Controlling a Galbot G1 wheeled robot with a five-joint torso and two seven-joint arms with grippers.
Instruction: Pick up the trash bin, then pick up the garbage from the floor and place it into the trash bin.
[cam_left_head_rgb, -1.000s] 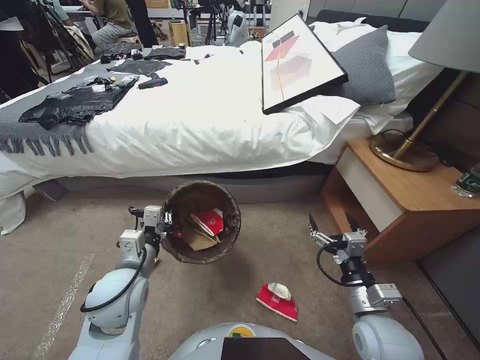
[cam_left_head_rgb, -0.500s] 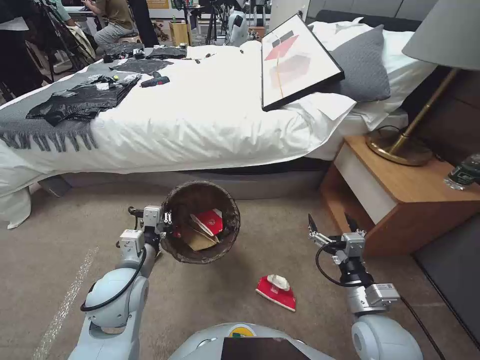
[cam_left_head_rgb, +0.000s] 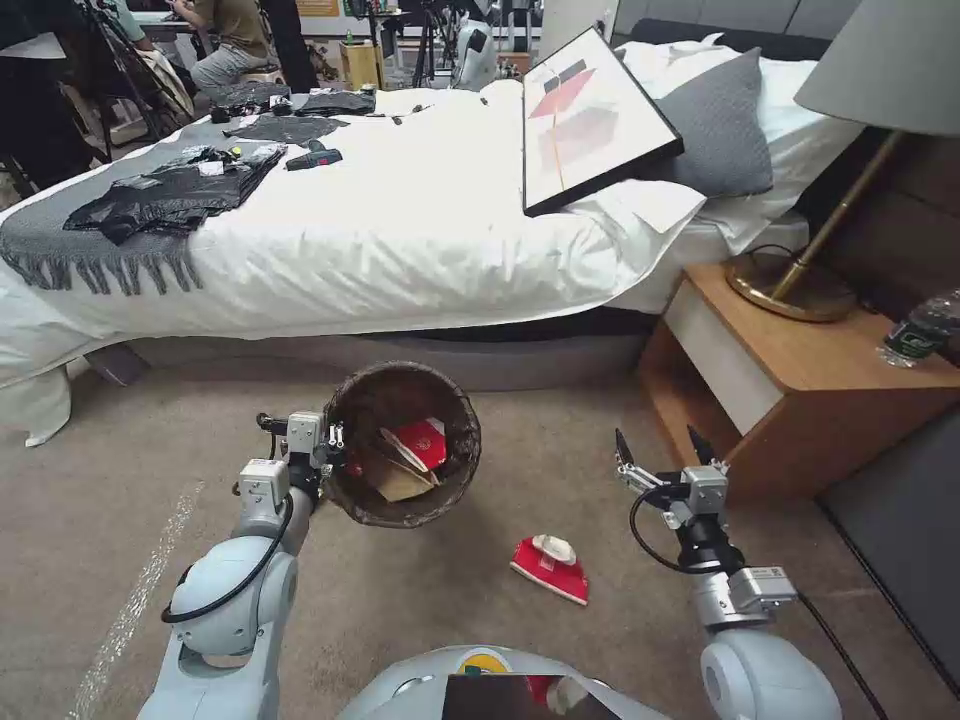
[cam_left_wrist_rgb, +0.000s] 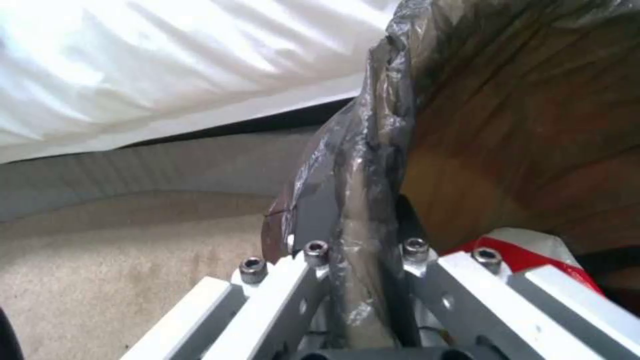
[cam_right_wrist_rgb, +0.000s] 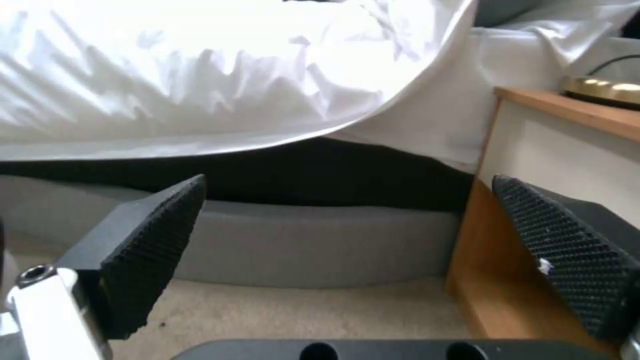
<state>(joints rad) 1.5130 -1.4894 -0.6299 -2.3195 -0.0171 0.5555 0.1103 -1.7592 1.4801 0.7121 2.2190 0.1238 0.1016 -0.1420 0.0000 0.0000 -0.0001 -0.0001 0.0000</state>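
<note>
The left gripper (cam_left_head_rgb: 335, 455) pinches the crinkly rim of the round dark brown trash bin lined with a dark brown bag (cam_left_head_rgb: 455, 470), held above the carpet near the bed (red carton inside). Just beside the bin, a flat red-and-white carton (cam_left_head_rgb: 549, 568) lies on bare carpet. The right gripper (cam_left_head_rgb: 665, 452) hangs there, spread wide, holding nothing.

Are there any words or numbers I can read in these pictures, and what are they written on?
None can be read.
Red-and-white carton on the carpet: print too small to read.
Red carton inside the trash bin, which the left gripper holds by the rim: a pale mark, unreadable.
Bottle on the nightstand: green label, blurred.
Framed picture on the bed: coloured shapes, no words.
Right gripper, open above the carpet: no markings.
</note>
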